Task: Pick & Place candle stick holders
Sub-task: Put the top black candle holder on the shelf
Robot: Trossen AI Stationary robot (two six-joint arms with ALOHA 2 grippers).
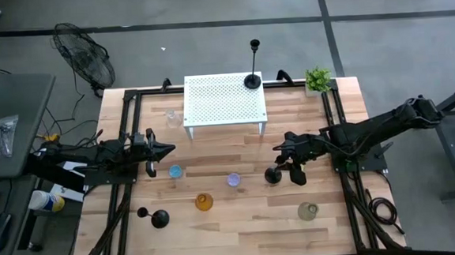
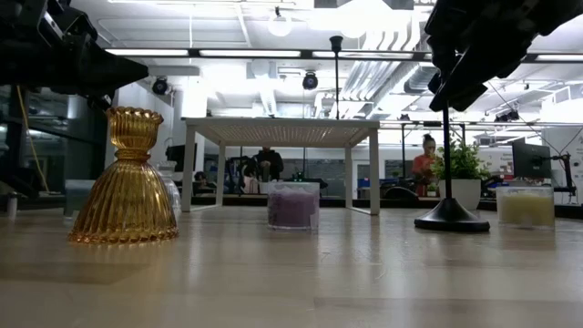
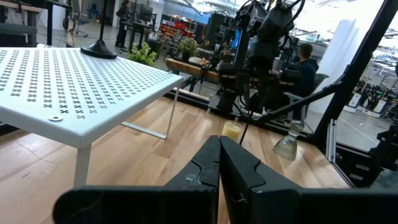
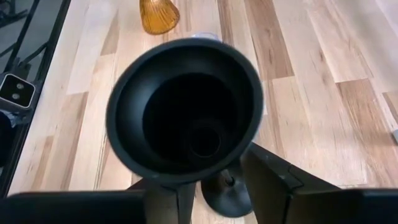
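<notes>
Candlestick in hand: a slim black candlestick [image 1: 273, 174] stands upright on the surface right of centre, round base down, cup directly under the right wrist camera.
Handling: likely stiff but top-heavy and easily tipped; the thin stem below the cup looks the sensible place to pinch.
Right gripper [image 1: 287, 170]: jaws partly open either side of the stem; whether they touch it cannot be told.
Other holders: amber glass holder [image 1: 204, 202], purple [image 1: 233, 179], blue [image 1: 175, 172], pale one [image 1: 308, 210]; a second candlestick [image 1: 159, 219] stands near the front left, a third [image 1: 253, 80] stands on the white perforated stand [image 1: 223, 102].
Left gripper [image 1: 162, 150]: jaws shut, empty, waiting at the left.
</notes>
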